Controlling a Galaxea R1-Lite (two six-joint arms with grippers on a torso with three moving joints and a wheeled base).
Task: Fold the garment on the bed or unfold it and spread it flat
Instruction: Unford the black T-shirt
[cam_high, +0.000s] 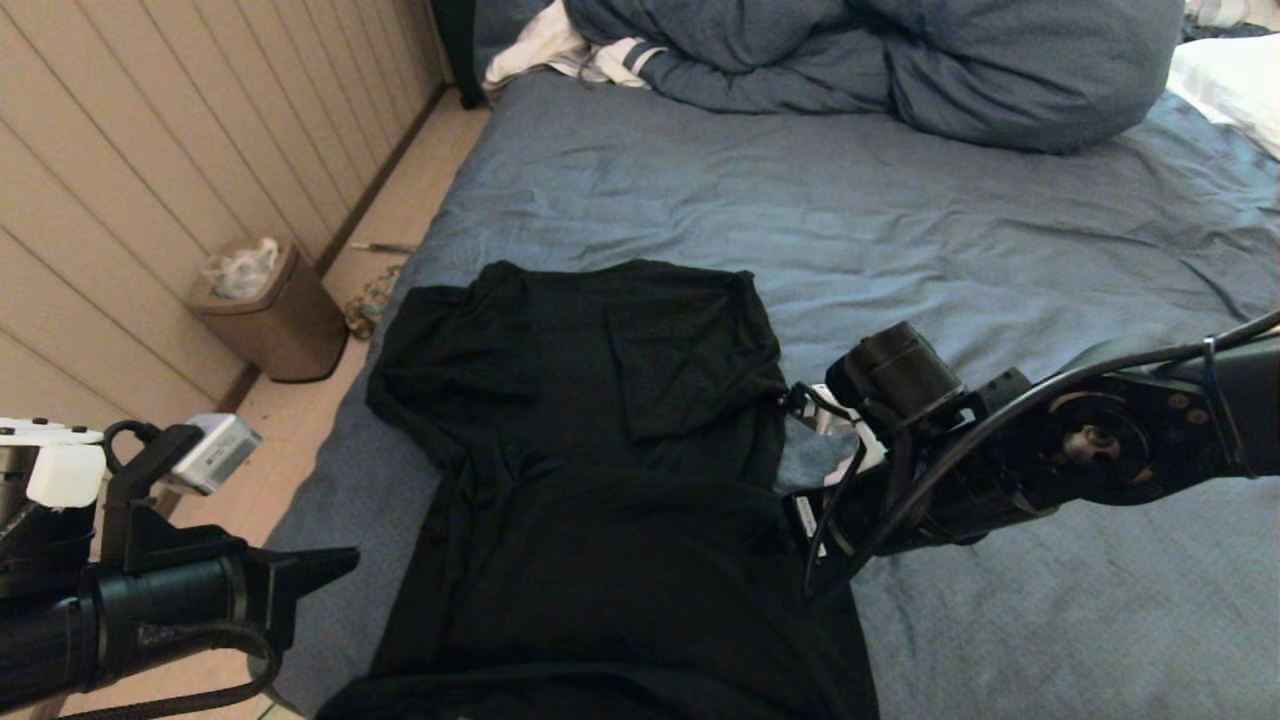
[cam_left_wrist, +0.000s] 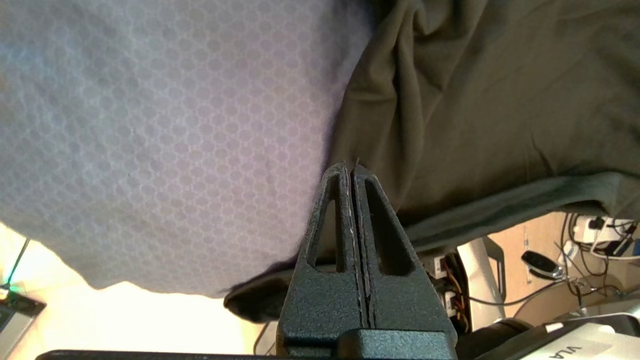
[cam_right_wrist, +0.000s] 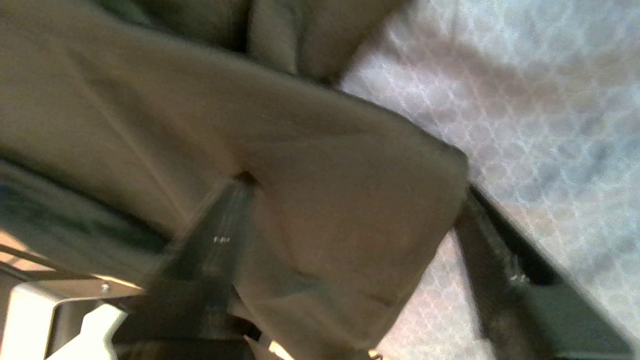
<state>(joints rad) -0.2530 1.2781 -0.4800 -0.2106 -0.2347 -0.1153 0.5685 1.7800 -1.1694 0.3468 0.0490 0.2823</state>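
Note:
The garment (cam_high: 600, 450), a black T-shirt with its plain side up, lies on the near left part of the bed (cam_high: 900, 220). One sleeve is folded in over the chest. My right gripper (cam_high: 800, 480) sits at the shirt's right edge, low over the sheet. Its fingers (cam_right_wrist: 220, 240) stand wide apart, so it is open, with a loose flap of the garment (cam_right_wrist: 150, 125) lying between them. Parked beyond the shirt's lower left edge, my left gripper (cam_high: 350, 560) is shut and holds nothing. The left wrist view shows its tips (cam_left_wrist: 350, 167) pressed together in front of the garment (cam_left_wrist: 475, 100).
A bulky blue duvet (cam_high: 900, 60) and white striped clothing (cam_high: 560, 50) lie at the head of the bed, and a white pillow (cam_high: 1230, 80) at the far right. A brown bin (cam_high: 270, 320) stands on the floor beside the wooden wall, left of the bed.

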